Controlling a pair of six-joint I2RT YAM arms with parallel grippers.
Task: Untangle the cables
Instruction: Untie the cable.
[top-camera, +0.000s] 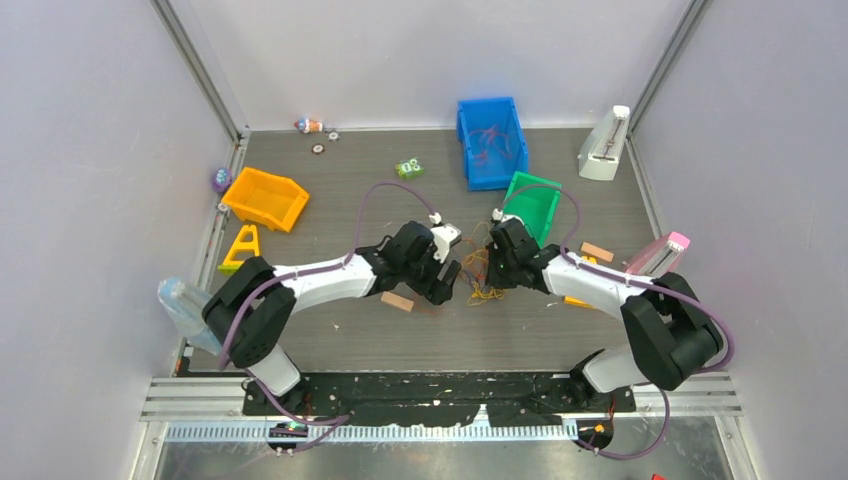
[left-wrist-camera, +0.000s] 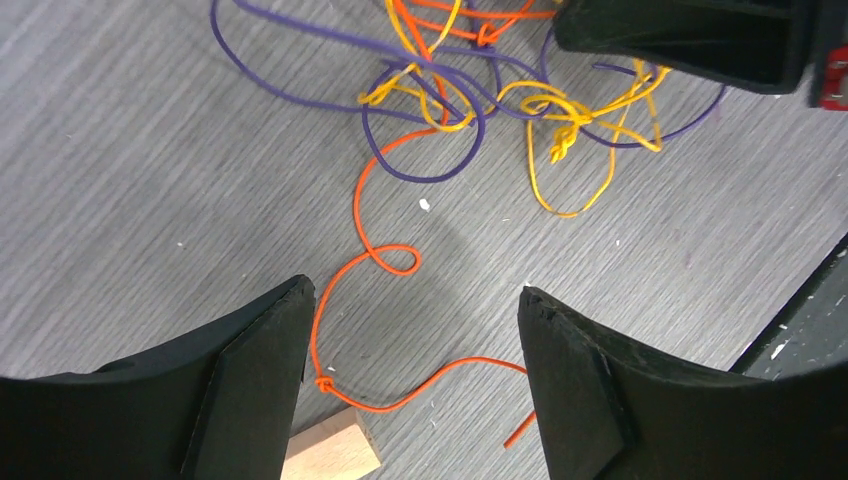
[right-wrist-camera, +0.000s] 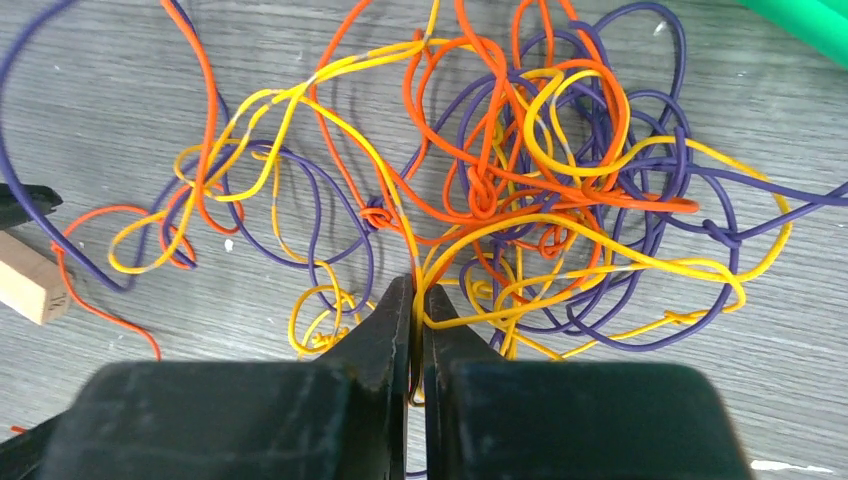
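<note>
**Robot lab test cell**

Plain blank walls (top-camera: 430, 60) on aluminium posts (top-camera: 200, 70) box in one grey table (top-camera: 420, 340). Two robot arms (top-camera: 320, 280) bolted to a black base plate (top-camera: 430, 385) at the near edge — a rig, not a home. Loose props scattered about: orange bin (top-camera: 265, 198), blue bin (top-camera: 490, 140), green bin (top-camera: 533, 205), wood block (top-camera: 397, 301), tangled cables (top-camera: 483, 275).
</note>
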